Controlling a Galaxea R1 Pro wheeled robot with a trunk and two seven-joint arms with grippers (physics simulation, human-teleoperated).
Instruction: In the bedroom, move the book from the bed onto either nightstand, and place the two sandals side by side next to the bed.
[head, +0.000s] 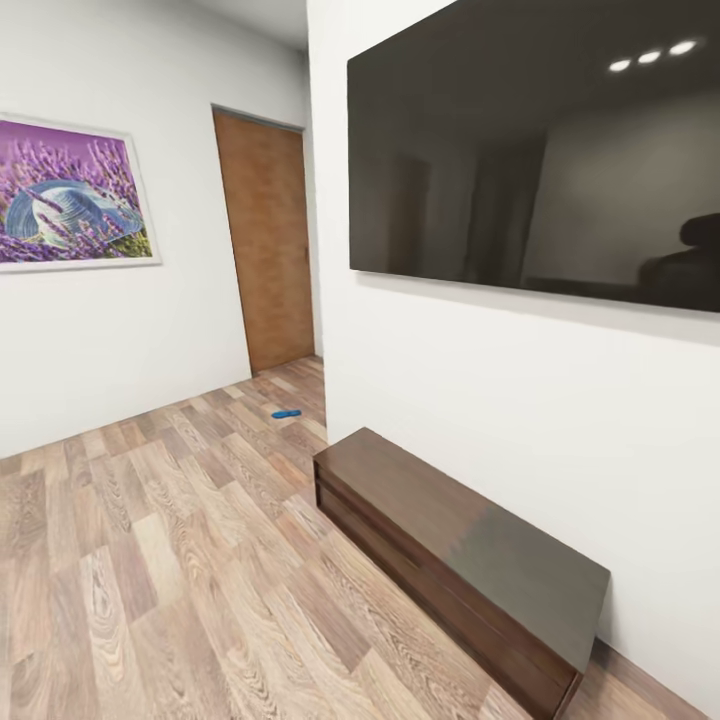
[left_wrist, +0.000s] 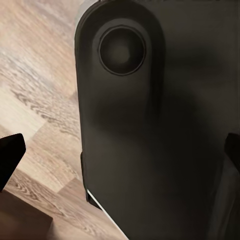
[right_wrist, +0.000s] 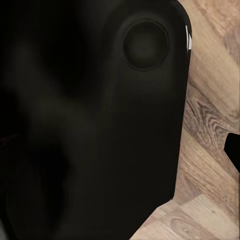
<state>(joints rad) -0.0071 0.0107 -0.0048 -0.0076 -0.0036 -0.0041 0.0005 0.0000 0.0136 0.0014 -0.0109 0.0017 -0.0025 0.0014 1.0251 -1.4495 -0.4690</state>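
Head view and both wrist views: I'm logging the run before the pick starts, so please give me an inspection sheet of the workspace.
Surface: brown wood-plank floor.
Job's things: one bright blue flat sandal on the floor near the brown wooden door.
Clutter: nothing seen.
Grippers: left gripper open, fingertips at the frame edges; right gripper cannot tell, one fingertip visible.
Cables: nothing seen.
Surroundings: long low dark-brown cabinet under a black wall screen; purple lavender picture; white walls.

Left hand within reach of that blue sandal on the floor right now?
Probably not. The sandal lies far off across the wood floor, near the door. The left hand sits tucked against the robot's dark body; the base would have to drive closer first.
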